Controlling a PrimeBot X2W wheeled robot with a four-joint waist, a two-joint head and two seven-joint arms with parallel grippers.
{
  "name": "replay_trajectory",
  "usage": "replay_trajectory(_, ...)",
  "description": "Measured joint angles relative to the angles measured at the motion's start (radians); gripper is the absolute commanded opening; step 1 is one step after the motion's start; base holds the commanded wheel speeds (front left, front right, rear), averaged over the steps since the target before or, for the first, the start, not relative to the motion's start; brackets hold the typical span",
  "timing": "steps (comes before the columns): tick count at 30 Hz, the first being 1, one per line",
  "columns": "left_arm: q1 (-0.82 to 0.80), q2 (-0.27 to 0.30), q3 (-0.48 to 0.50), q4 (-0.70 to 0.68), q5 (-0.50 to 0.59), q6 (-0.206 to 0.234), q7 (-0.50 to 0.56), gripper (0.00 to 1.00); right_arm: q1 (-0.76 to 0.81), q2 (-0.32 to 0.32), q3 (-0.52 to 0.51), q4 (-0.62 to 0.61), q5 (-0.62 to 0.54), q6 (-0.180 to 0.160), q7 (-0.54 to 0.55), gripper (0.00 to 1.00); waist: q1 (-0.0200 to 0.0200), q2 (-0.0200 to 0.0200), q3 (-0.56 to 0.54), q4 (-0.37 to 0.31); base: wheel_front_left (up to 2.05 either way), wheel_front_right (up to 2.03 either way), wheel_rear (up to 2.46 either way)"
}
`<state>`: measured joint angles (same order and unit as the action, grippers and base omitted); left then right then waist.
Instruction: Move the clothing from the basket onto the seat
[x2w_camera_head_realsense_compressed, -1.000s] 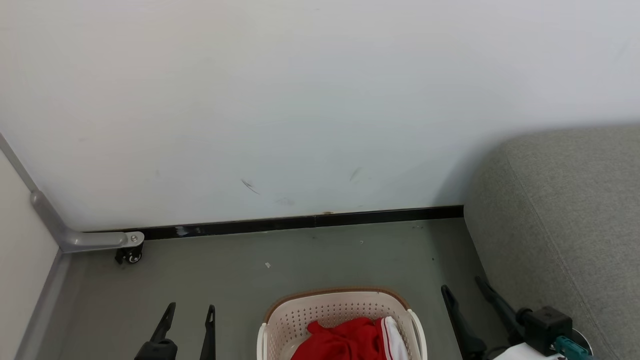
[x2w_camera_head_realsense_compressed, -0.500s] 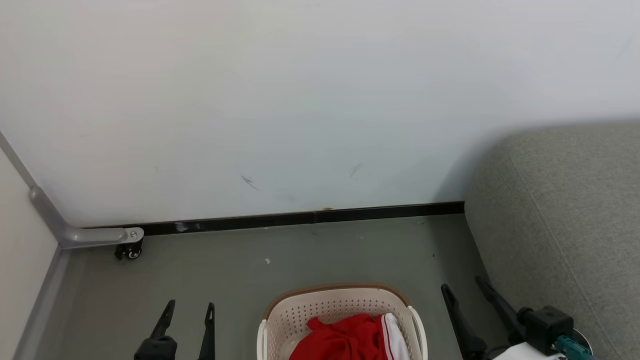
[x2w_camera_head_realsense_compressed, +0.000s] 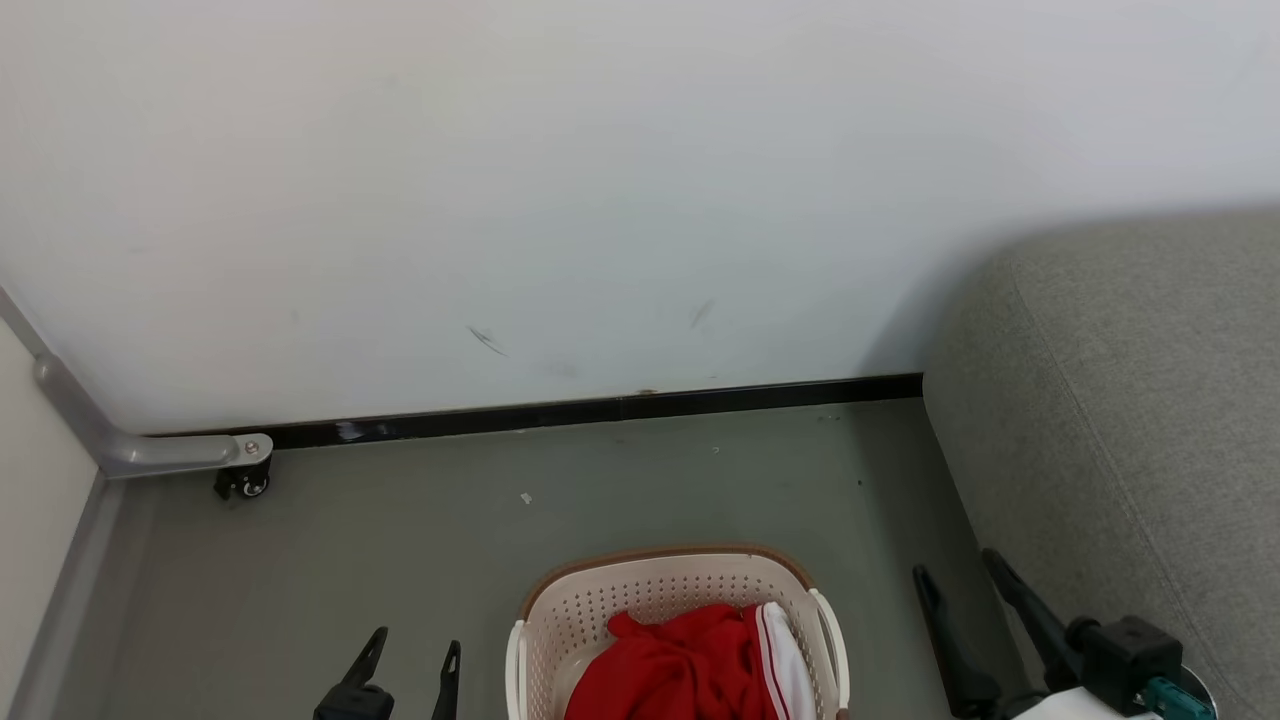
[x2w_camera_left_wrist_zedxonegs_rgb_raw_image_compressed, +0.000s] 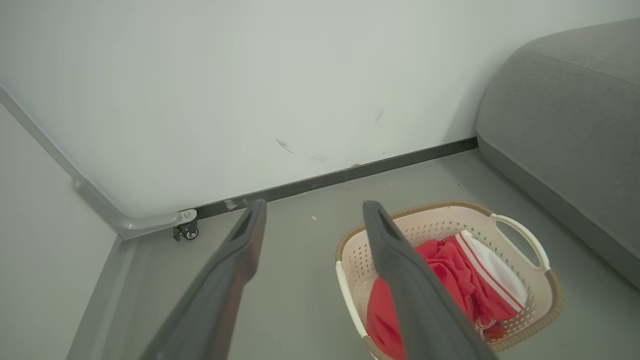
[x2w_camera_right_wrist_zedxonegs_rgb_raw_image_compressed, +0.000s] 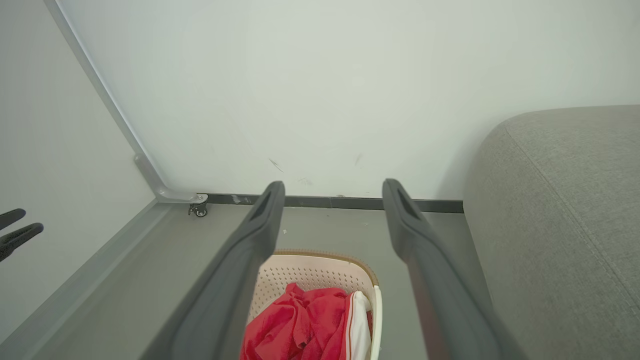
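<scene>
While the clothing (x2w_camera_head_realsense_compressed: 670, 670) sits bunched in the basket (x2w_camera_head_realsense_compressed: 585, 615), neither arm holds anything. Left to right: pale panel (x2w_camera_head_realsense_compressed: 35, 520) on a grey frame (x2w_camera_head_realsense_compressed: 150, 452), with a small caster (x2w_camera_head_realsense_compressed: 243, 484) under the frame's foot at the base of the wall (x2w_camera_head_realsense_compressed: 600, 200). Black skirting (x2w_camera_head_realsense_compressed: 620, 408) runs right from there along the grey floor (x2w_camera_head_realsense_compressed: 450, 540). Left gripper (x2w_camera_head_realsense_compressed: 415, 640) is at bottom left, above the floor, fingers apart, not touching the basket. Basket stands on the floor mid-frame: cream perforated walls, brown rim, white handle each side. Clothing inside is a crumpled red heap. A white panel with thin red stripe trim lies on its right side, by the right handle. Right gripper (x2w_camera_head_realsense_compressed: 956, 563) is just right of the basket, above the floor strip between basket and seat (x2w_camera_head_realsense_compressed: 1130, 400), fingers apart. Seat is grey fabric with a stitched seam, far right, its far end against the wall.
</scene>
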<state>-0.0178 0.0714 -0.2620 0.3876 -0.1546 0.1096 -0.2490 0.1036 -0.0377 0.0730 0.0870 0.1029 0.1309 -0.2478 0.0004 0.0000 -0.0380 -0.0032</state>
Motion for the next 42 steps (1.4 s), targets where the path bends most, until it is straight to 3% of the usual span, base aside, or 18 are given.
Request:
replay_trajectory(21,-0.141,-0.016,-0.085,0.148,0.033,-0.051,0.010,1.00,-0.036,0.000,-0.023,-0.101,-0.007,0.000,0.000,1.00,-0.0001,0.0000,0.136,-0.039,0.00,0.00,0.00)
replay_trajectory(42,-0.352,-0.031,-0.125,0.235,0.036,-0.052,0.010,1.00,-0.217,-0.001,-0.025,-0.176,0.008,0.000,-0.002,1.00,-0.0001,0.0000,0.379,-0.117,0.00,0.00,0.00)
